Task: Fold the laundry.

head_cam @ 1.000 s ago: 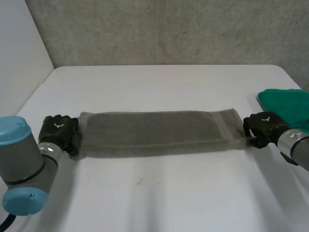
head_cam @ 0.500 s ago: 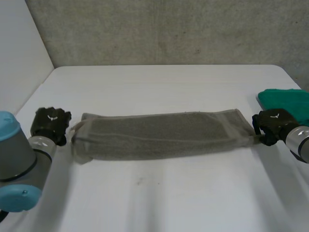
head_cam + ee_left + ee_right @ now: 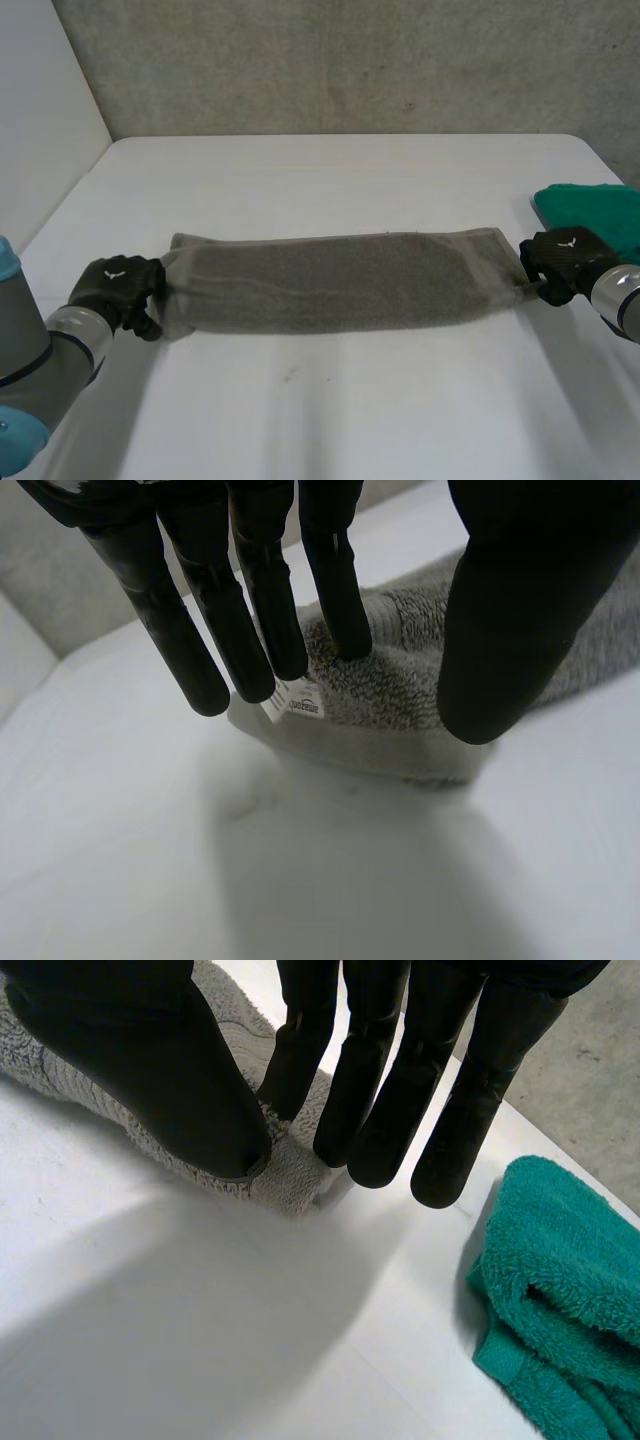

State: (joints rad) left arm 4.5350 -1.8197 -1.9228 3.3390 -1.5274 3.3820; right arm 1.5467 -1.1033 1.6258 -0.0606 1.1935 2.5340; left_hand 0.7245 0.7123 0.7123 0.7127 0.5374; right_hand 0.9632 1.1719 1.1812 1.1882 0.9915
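On the left hand (image 3: 520,610) we see the fingers (image 3: 335,590) straight and close side by side on one side of the grey towel's (image 3: 330,282) left end, with the thumb on the other side. We read the thick folded end as not yet pinched between them. A small white label (image 3: 300,702) sticks out at the fingertips.

On the right hand (image 3: 130,1070) the fingers (image 3: 300,1050) are straight as well. The thumb presses a hemmed corner of the grey towel against the nearest finger, and the tip of that corner pokes out just past them. The other fingers lie alongside, off the cloth.

From the head view, we find the grey towel lying as a long, narrow folded strip across the middle of the white table (image 3: 330,420), drawn out between the two hands. The left hand is at its left short end, where the cloth bunches a little. The right hand is at the near corner of its right short end.

A green towel (image 3: 595,215) sits crumpled at the table's right edge, just beyond the right hand and apart from the grey towel. The left arm (image 3: 40,345) comes in at the near left corner
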